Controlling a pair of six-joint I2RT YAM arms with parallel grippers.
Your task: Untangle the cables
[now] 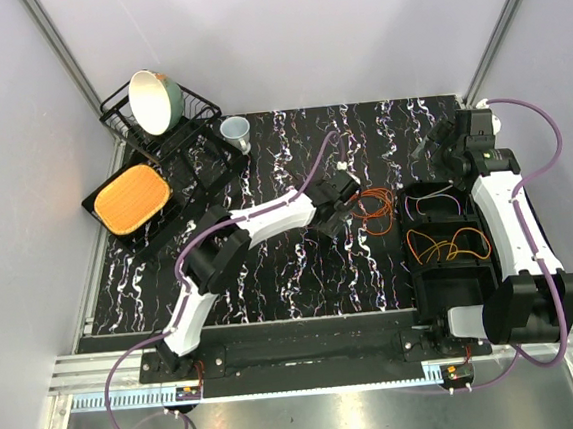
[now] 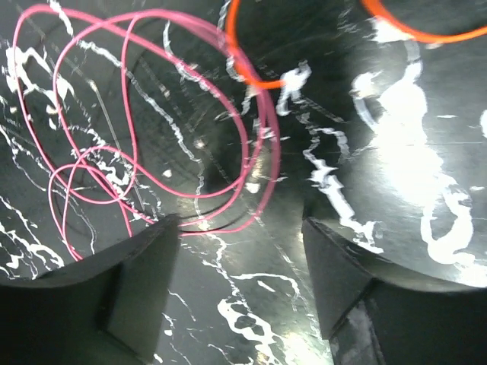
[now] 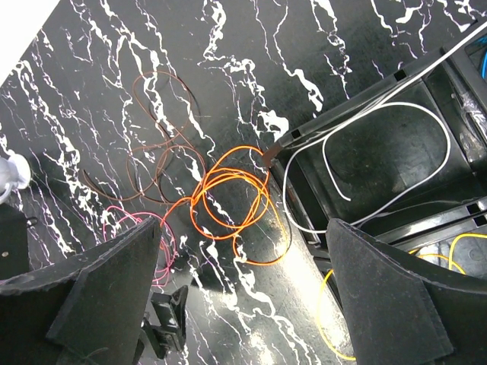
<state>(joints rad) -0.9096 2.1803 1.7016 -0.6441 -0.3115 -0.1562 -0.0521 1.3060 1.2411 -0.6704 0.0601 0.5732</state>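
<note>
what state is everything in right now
left gripper, open, holding nothing
right gripper, open, holding nothing
pink cable, loose loops on table
orange cable, coiled on table
brown cable, loose on table
white cable, looped in tray
bowl, tipped on edge in dish rack
cup, upright

Tangled orange cable on table, white cable in bin

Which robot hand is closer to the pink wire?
The left one. The left gripper hangs open right over the pink wire loops. The right gripper is farther off, up high near the black tray.
</note>
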